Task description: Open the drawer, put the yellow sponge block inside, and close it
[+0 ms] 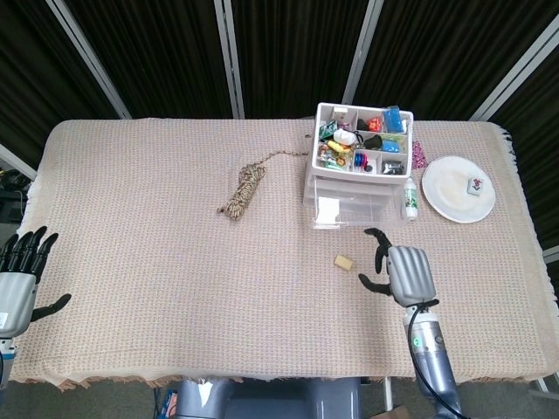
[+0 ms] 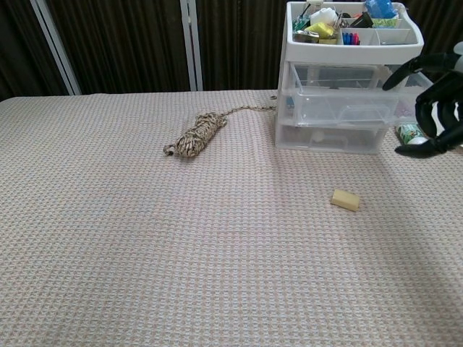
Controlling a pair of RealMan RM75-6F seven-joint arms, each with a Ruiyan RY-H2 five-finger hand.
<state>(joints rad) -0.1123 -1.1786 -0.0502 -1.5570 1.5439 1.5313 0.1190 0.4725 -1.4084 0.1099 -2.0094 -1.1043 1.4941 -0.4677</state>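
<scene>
The yellow sponge block (image 1: 343, 261) (image 2: 345, 199) lies on the tablecloth in front of the clear plastic drawer unit (image 1: 351, 196) (image 2: 340, 108), one of whose drawers is open. My right hand (image 1: 402, 268) (image 2: 432, 97) hovers just right of the sponge and in front of the drawers, fingers spread and holding nothing. At the table's near left corner my left hand (image 1: 21, 266) is open too, far from both; the chest view does not show it.
A tray of small items (image 1: 362, 140) sits on top of the drawer unit. A coiled rope (image 1: 244, 189) (image 2: 197, 134) lies left of it. A small bottle (image 1: 410, 199) (image 2: 411, 133) and a white plate (image 1: 458, 188) are to the right.
</scene>
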